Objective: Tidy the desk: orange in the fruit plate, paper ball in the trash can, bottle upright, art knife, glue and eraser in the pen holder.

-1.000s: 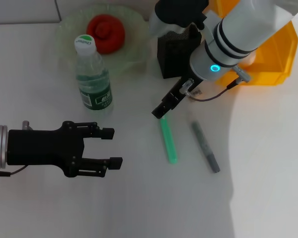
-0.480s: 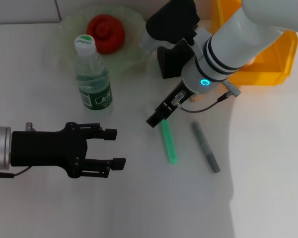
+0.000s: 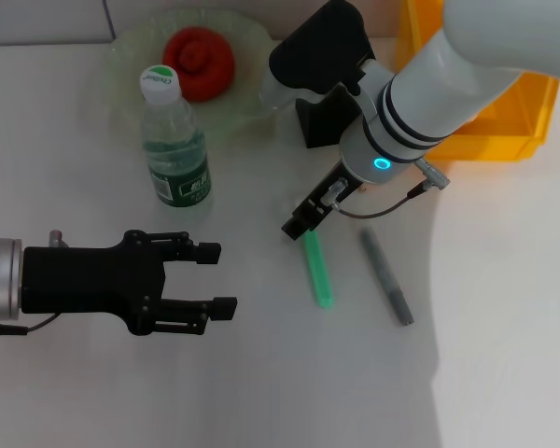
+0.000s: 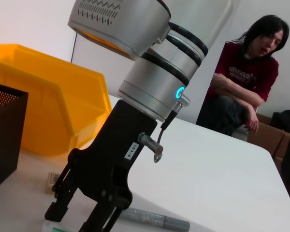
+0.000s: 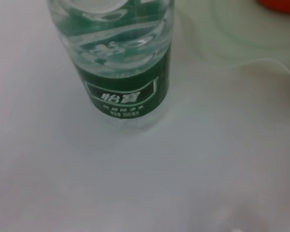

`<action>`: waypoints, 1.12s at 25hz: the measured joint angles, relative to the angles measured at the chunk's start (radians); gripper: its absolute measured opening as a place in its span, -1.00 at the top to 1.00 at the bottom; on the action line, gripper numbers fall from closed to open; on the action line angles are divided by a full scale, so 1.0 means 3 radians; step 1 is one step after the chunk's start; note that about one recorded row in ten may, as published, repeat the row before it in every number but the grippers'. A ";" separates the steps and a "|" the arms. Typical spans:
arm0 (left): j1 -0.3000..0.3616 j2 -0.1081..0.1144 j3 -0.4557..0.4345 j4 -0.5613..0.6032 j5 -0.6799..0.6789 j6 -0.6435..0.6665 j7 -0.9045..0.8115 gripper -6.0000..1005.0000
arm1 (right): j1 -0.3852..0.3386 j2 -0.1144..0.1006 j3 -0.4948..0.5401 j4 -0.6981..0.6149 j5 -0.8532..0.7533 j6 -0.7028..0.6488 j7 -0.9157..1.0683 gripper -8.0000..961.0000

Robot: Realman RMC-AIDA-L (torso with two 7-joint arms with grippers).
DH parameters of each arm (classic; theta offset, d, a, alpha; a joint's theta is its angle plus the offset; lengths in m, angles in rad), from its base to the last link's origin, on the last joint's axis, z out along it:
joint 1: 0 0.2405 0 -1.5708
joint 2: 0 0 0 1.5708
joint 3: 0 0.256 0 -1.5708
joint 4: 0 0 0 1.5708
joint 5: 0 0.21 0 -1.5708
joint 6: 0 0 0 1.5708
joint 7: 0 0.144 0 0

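Hovering just off the far end of the green stick (image 3: pixel 317 269), your right gripper (image 3: pixel 295 227) has its tip almost touching that end, and honestly I can't tell from any view whether the jaws are apart or together. Beside the green stick lies a grey pen-shaped thing (image 3: pixel 385 277), a clear gap between the two, both flat on the white desk (image 3: pixel 261 373). The pen holder (image 3: pixel 329 110) sits right behind the right arm, mostly hidden by it, with the trash can (image 3: pixel 504 112) just beside it at the far right edge. Over on the left, the bottle (image 3: pixel 173 140) is standing upright, close to the front rim of the fruit plate (image 3: pixel 131 42), and the orange (image 3: pixel 199 58) is already sitting in that plate. Your left gripper (image 3: pixel 219 277) hangs low over the near left part of the desk with its fingers spread apart, holding nothing. A small tan block, probably the eraser (image 4: pixel 52 179), lies by the trash can's base.
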 joint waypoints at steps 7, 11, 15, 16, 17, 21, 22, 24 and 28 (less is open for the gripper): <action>0.0004 -0.0007 0.0000 0.0000 0.0000 -0.0016 0.0002 -0.56 | 0.0000 0.0000 -0.0014 0.0000 0.0000 0.0022 0.0006 -0.01; 0.0004 -0.0011 0.0000 0.0000 0.0000 -0.0023 0.0003 -0.56 | 0.0000 0.0000 -0.0016 -0.0002 0.0000 0.0025 0.0011 0.30; 0.0004 -0.0017 0.0000 0.0000 0.0000 -0.0035 0.0003 -0.56 | 0.0000 0.0000 -0.0016 -0.0003 0.0000 0.0026 0.0012 0.55; 0.0004 -0.0022 0.0000 0.0000 0.0000 -0.0052 0.0003 -0.56 | 0.0000 0.0000 -0.0016 -0.0003 0.0000 0.0026 0.0012 0.55; 0.0004 -0.0022 0.0000 0.0000 0.0000 -0.0052 0.0003 -0.56 | 0.0000 0.0000 -0.0016 -0.0004 0.0000 0.0026 0.0013 0.55; 0.0004 -0.0030 0.0000 0.0000 0.0000 -0.0081 0.0004 -0.56 | -0.0014 0.0000 -0.0016 -0.0020 0.0000 0.0030 0.0014 0.56; 0.0003 -0.0031 0.0000 0.0000 0.0000 -0.0084 0.0004 -0.56 | -0.0023 0.0000 -0.0016 -0.0028 0.0000 0.0032 0.0014 0.56; 0.0000 -0.0032 0.0000 0.0000 0.0000 -0.0092 0.0004 -0.56 | -0.0034 0.0000 -0.0016 -0.0038 0.0000 0.0033 0.0014 0.56; -0.0004 -0.0031 0.0000 0.0000 0.0000 -0.0094 0.0004 -0.56 | -0.0105 0.0000 -0.0004 -0.0124 0.0000 0.0033 0.0014 0.61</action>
